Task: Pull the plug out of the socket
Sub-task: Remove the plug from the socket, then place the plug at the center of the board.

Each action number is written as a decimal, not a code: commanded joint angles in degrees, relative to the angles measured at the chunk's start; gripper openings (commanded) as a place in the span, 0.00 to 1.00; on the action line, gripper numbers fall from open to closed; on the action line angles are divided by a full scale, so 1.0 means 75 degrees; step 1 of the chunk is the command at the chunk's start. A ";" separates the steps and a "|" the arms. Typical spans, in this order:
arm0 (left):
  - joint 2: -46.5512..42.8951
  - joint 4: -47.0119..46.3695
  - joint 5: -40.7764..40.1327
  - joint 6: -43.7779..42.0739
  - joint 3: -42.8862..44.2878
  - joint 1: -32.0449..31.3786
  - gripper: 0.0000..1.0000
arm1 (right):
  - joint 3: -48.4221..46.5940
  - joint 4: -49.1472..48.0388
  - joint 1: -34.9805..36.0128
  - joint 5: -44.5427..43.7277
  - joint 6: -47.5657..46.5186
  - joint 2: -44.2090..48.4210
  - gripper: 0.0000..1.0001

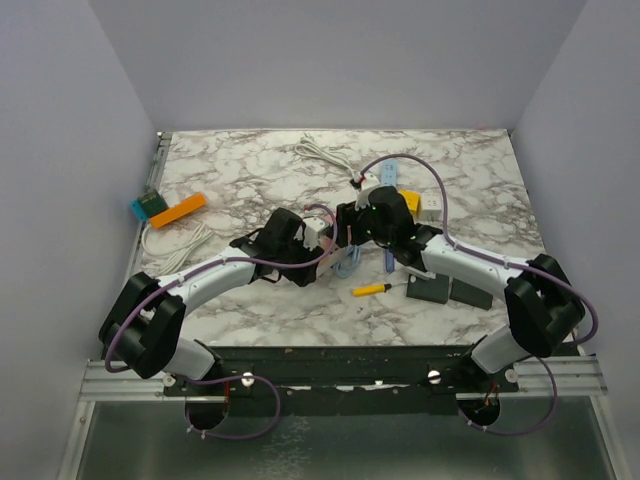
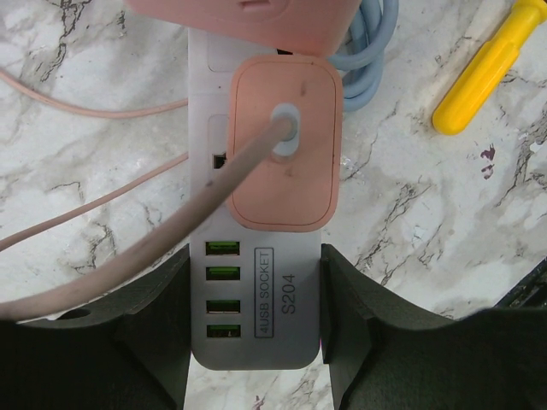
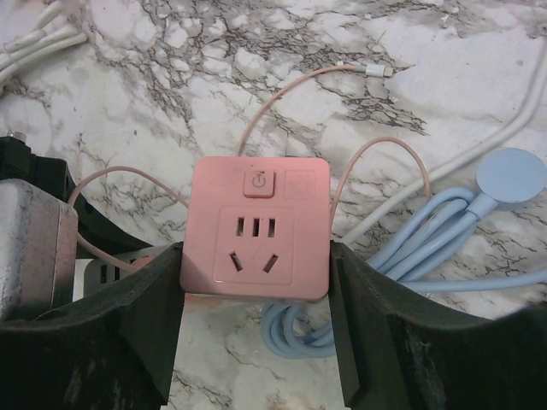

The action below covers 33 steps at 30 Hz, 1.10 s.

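At mid-table, my left gripper (image 2: pixel 255 282) clamped the socket strip (image 2: pixel 256 346), long axis pointing ahead; my right gripper (image 3: pixel 256 256) clamped the pink plug (image 3: pixel 256 201), blue cable (image 3: pixel 402 243) coiled just beside.

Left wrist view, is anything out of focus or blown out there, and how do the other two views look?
Left wrist: the strip label is sharp, but the pink cable near the lens and the adapter at the top edge are soft; no glare. Right wrist: adapter sharp, claw dark with little detail. Top: even, soft light, no hard shadows.
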<state>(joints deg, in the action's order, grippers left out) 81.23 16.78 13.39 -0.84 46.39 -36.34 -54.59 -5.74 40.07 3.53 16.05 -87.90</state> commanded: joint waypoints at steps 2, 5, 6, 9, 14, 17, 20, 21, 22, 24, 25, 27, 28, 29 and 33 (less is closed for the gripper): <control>-0.0045 0.0231 -0.0427 0.0087 0.0117 0.0028 0.00 | -0.0123 0.0112 0.0030 -0.0370 0.0048 0.0505 0.01; -0.0190 0.0235 -0.0733 0.0089 0.0107 0.0045 0.00 | -0.0199 0.0649 0.0027 -0.0764 0.0000 0.0837 0.01; -0.0241 0.0227 -0.0795 0.0084 0.0096 0.0063 0.00 | -0.0176 0.0740 0.0026 -0.0909 -0.0032 0.1005 0.01; -0.0378 0.0210 -0.0965 0.0298 0.0084 0.0075 0.00 | -0.0225 0.1600 -0.0023 -0.1400 -0.0074 0.1517 0.01; -0.0649 0.0117 -0.1293 0.0548 0.0050 0.0098 0.00 | -0.0550 0.3153 -0.0543 -0.1869 -0.0121 0.2062 0.01; -0.0821 0.0041 -0.1416 0.0696 0.0038 0.0099 0.00 | -0.0963 0.4196 -0.1384 -0.1757 -0.0144 0.2136 0.01; -0.0951 0.0033 -0.1480 0.0718 0.0057 0.0108 0.00 | -0.1176 0.4787 -0.2385 -0.1319 -0.0335 0.2159 0.01; -0.0987 0.0036 -0.1471 0.0715 0.0050 0.0103 0.00 | -0.1274 0.4978 -0.2702 -0.1180 -0.0451 0.2097 0.01; -0.1015 0.0037 -0.1445 0.0706 0.0039 0.0107 0.00 | -0.1433 0.5184 -0.3014 -0.1100 -0.0599 0.1983 0.01; -0.1050 0.0037 -0.1434 0.0716 0.0031 0.0108 0.00 | -0.1891 0.5741 -0.3463 -0.1205 -0.0864 0.1592 0.01; -0.1065 0.0040 -0.1426 0.0712 0.0032 0.0098 0.00 | -0.2193 0.6077 -0.3564 -0.1588 -0.0923 0.1364 0.01; -0.1118 0.0068 -0.1435 0.0714 0.0041 0.0102 0.00 | -0.2624 0.6476 -0.3762 -0.2224 -0.1048 0.0913 0.01; -0.1151 0.0071 -0.1431 0.0706 0.0044 0.0099 0.00 | -0.2826 0.6634 -0.3936 -0.2288 -0.1071 0.0694 0.01; -0.1186 0.0081 -0.1432 0.0708 0.0051 0.0099 0.00 | -0.2985 0.6725 -0.4148 -0.2230 -0.1069 0.0467 0.01; -0.1384 0.0094 -0.1449 0.0659 0.0013 0.0097 0.00 | -0.3387 0.6789 -0.4796 -0.1526 -0.1257 -0.0298 0.01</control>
<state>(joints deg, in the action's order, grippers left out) 73.97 19.22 3.46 3.88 46.39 -35.75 -76.75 40.25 8.05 -9.56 9.19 -85.54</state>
